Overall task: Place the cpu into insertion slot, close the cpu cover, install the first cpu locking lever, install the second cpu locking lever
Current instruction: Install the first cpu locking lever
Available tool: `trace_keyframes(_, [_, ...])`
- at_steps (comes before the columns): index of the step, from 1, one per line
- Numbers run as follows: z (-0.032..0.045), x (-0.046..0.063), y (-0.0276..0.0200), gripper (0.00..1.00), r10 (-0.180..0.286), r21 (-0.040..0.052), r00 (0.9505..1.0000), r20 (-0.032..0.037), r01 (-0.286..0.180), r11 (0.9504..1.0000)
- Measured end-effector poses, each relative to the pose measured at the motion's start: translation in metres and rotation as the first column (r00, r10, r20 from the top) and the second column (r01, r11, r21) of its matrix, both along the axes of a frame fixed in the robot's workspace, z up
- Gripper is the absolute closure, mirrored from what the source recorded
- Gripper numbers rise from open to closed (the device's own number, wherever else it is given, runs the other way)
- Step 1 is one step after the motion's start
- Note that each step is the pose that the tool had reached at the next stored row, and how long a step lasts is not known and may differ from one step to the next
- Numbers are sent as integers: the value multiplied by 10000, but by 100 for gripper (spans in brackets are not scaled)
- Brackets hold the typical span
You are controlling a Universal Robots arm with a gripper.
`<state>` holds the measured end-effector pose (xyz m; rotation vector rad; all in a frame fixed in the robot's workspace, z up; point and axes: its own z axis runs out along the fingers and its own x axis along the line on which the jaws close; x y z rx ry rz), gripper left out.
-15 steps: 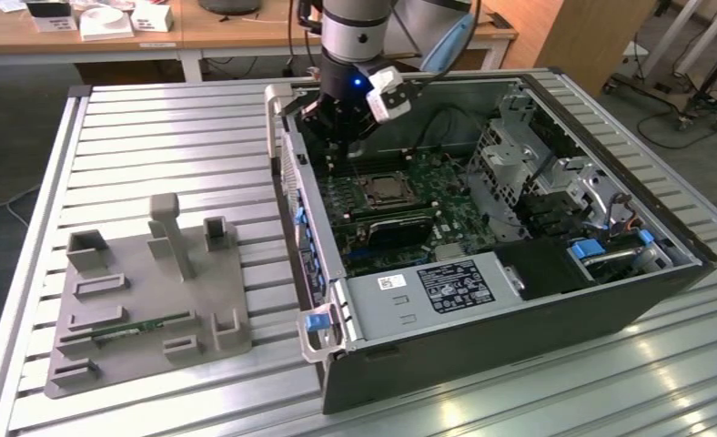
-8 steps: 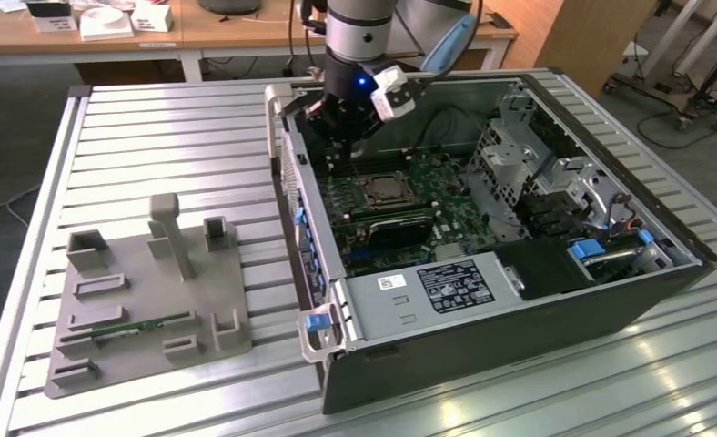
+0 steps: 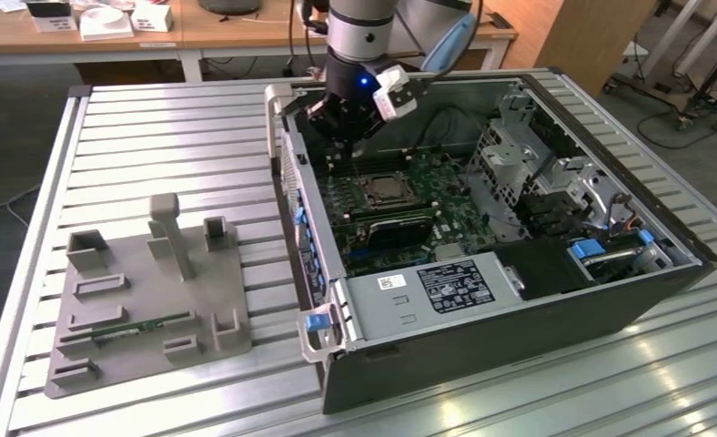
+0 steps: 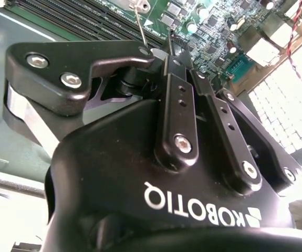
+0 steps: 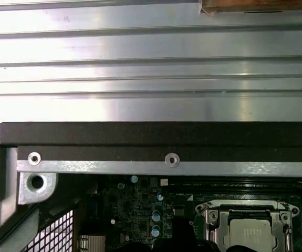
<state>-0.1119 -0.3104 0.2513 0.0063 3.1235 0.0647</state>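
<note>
Table: ribbed metal table (image 3: 152, 137) carrying an open computer case (image 3: 517, 337).
Chip: the cpu (image 5: 250, 231) sits flat in its socket (image 3: 365, 188) inside the case.
Cover: the cover (image 5: 245, 206) appears to lie down around the cpu.
Lever: a thin lever (image 4: 141, 26) runs lengthwise from the socket side to the claw's tips.
Claw: the claw (image 4: 158, 51) has its fingers drawn together against the lever's end; whether it pinches or only touches cannot be told.
Relation: in the exterior view the claw hangs just past the socket's far edge, so the cpu lies to its near side.

Slatted table (image 3: 165, 137) bears computer case (image 3: 517, 337) (open) and grey fixture (image 3: 140, 309).
</note>
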Motion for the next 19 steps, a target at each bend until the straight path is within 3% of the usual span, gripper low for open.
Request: trace_keyframes(19, [1, 233, -1, 89, 229, -2, 9997, 14, -229, 9997])
